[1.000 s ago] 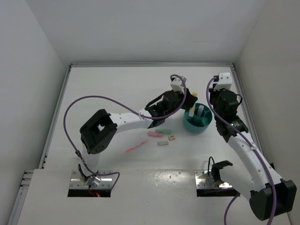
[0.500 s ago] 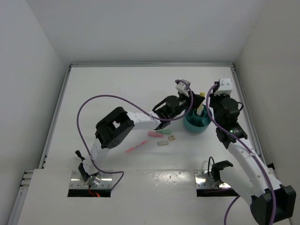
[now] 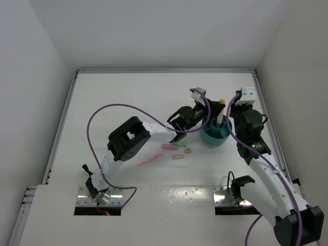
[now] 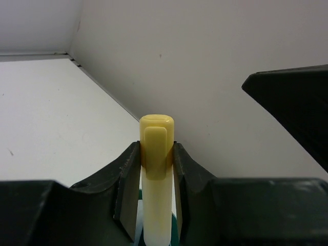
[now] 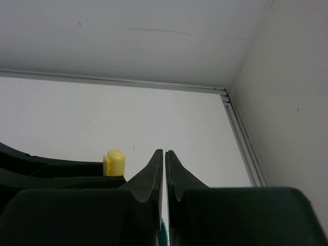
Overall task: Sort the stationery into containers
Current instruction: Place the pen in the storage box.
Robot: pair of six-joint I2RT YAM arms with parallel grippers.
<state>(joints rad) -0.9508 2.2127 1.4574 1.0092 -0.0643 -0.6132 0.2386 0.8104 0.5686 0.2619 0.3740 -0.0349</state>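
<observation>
My left gripper [image 3: 215,110] is shut on the yellow highlighter [image 3: 221,104] and holds it upright over the round teal cup [image 3: 207,135]. In the left wrist view the highlighter [image 4: 156,169] stands between the fingers [image 4: 128,189], with a sliver of the cup [image 4: 175,233] below. My right gripper [image 3: 234,123] is shut and empty at the cup's right rim. In the right wrist view [image 5: 164,152] the highlighter cap [image 5: 115,161] shows to its left. On the table lie a pink stick [image 3: 167,146], a green stick [image 3: 179,144], a tan block [image 3: 188,150], a grey block [image 3: 177,157] and a pink pen [image 3: 148,162].
The loose items lie just left of the cup, under the left forearm [image 3: 154,132]. White walls close the table at the back and right, with a rail [image 5: 241,138] along the right edge near the right gripper.
My left gripper has carried the highlighter right and set it upright over the cup. My right arm has shifted slightly beside the cup.
</observation>
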